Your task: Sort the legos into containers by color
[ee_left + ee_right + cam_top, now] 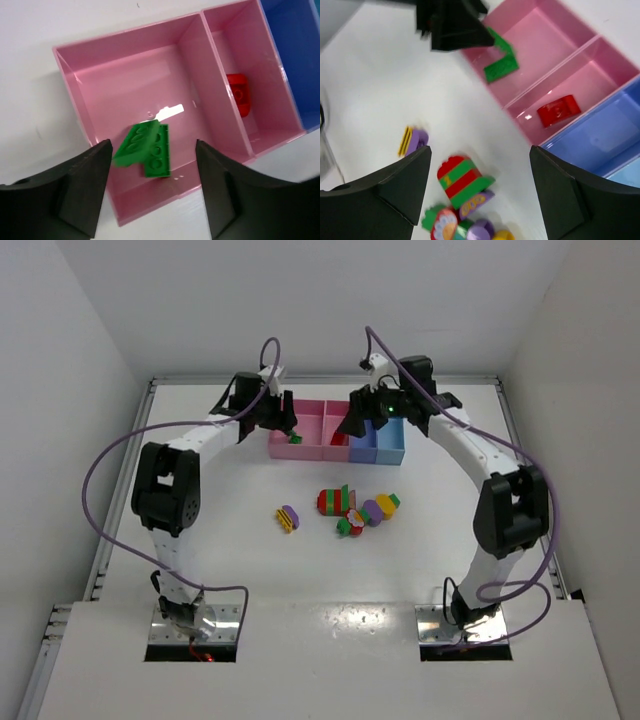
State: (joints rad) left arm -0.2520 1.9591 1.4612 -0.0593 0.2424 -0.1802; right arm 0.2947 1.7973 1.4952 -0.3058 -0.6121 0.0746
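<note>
Nearest my bases, at the middle of the table, the unsorted legos (355, 508) lie in a clump, with one purple-and-yellow piece (288, 518) apart to their left. They look light, stiff and slick. I judge the flat side walls the place to pinch, not the studded tops, and the striped red-green stack (462, 182) will likely need both hands to pull apart.

Farther out, over the containers (300, 450), my left gripper (152, 147) has its jaws apart with nothing between them above the wide pink bin (100, 90). Green bricks (157, 157) show blurred at lower centre there; I cannot tell whether they are one piece or two, or lying flat. My right gripper (480, 150) is spread wide and empty. A red brick (239, 93) lies in the narrow pink bin (265, 100). Beyond it the blue bin (295, 50) is cut off at the frame's upper right, its contents unseen.
</note>
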